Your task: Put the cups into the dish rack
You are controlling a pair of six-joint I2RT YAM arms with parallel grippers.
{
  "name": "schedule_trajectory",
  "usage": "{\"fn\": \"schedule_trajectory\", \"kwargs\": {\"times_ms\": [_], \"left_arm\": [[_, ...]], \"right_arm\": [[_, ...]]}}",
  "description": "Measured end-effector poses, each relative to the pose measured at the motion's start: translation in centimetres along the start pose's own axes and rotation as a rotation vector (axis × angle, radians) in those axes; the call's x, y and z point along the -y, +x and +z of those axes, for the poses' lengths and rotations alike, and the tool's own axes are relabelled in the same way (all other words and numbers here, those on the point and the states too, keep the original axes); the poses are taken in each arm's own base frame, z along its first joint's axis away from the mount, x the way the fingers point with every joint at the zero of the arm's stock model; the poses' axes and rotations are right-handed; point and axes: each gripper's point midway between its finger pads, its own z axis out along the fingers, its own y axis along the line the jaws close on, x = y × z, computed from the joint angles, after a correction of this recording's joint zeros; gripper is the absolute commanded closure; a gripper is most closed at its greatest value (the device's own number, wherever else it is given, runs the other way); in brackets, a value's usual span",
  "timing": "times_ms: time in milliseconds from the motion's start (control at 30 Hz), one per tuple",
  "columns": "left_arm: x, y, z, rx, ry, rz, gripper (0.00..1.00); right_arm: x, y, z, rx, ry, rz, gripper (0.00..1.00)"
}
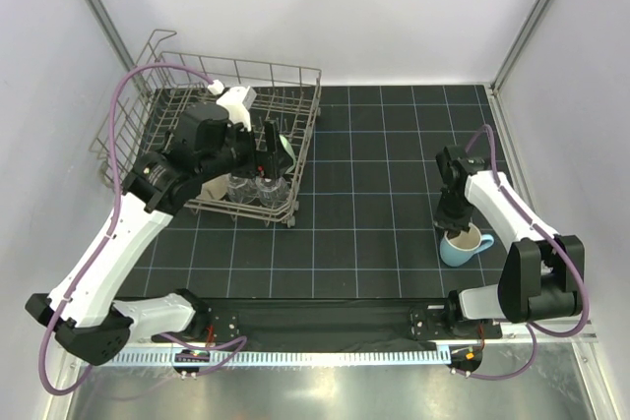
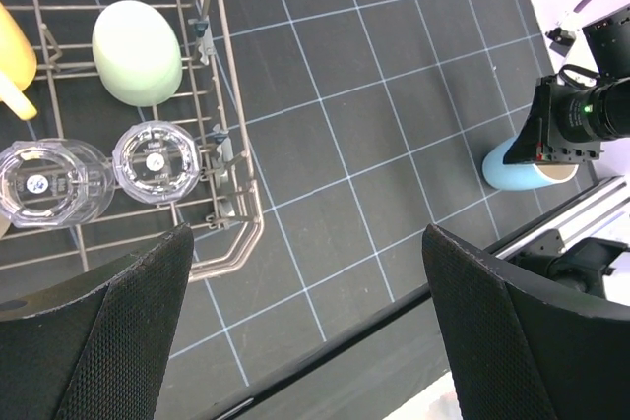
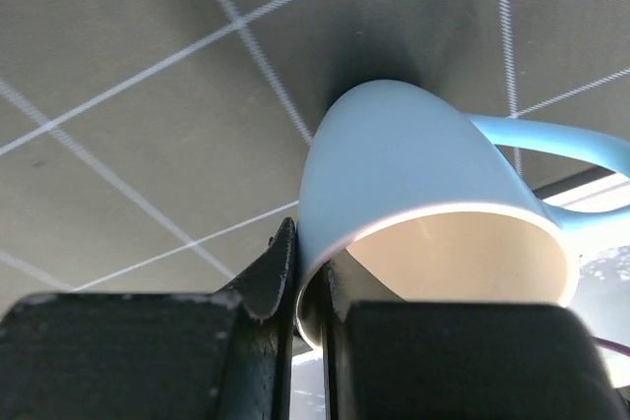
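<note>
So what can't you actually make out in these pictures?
Top view: the left arm covers the middle of the dish rack and whatever sits beneath.
Left wrist view: a yellow cup is cut off by the left edge; the right gripper's fingers hide part of the light-blue mug.
Right wrist view: the right hand blocks the mug's near rim; its handle runs off the right edge.

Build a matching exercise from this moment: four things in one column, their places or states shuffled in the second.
1. light-blue ceramic mug
2. mint-green rounded cup
3. two clear faceted tumblers
4. left gripper

A. open, empty, above the edge of the grey wire dish rack
B. side by side in the rack
C. on the black gridded mat, wall pinched by the right gripper
D. in the rack, just beyond the pair

Pairs: 1-C, 2-D, 3-B, 4-A
</note>
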Motion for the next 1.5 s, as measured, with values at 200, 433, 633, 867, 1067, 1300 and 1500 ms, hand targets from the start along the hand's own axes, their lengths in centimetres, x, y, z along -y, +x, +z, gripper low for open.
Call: {"fn": "schedule_trajectory", "kwargs": {"times_ms": [200,433,633,867,1067,1300,1500], "left_arm": [[0.5,-0.5,0.0,0.004,0.015,-0.018,0.06],[0.7,-0.8,0.0,0.002,0.028,-0.034,0.06],[1.2,-1.4,-0.2,0.022,0.061,-0.03,0.04],[3.4,-3.0,-1.7,0.089,0.178,-0.024,0.0],[6.4,-4.2,-3.3,0.173,0.362,0.011,0.0],[7.1,-2.4,-3.3,0.276,0.497,0.157,0.0],[7.1,-1.9,-2.0,0.364,0.541,0.31,0.0]], "right_arm": [[-2.5,-2.5,-3.9,0.052,-0.131,0.007,0.96],[-9.3,-5.8,-13.6,0.113,-0.547,0.076,0.96],[-15.1,-6.7,-21.7,0.019,-0.967,0.197,0.96],[-19.1,-8.4,-29.3,-0.11,-1.364,0.306,0.96],[-20.6,-8.1,-34.6,-0.248,-1.632,0.358,0.96],[-21.9,-4.2,-41.3,-0.256,-1.886,0.185,0.96],[-22.4,-0.6,-47.6,-0.265,-2.052,0.012,0.96]]}}
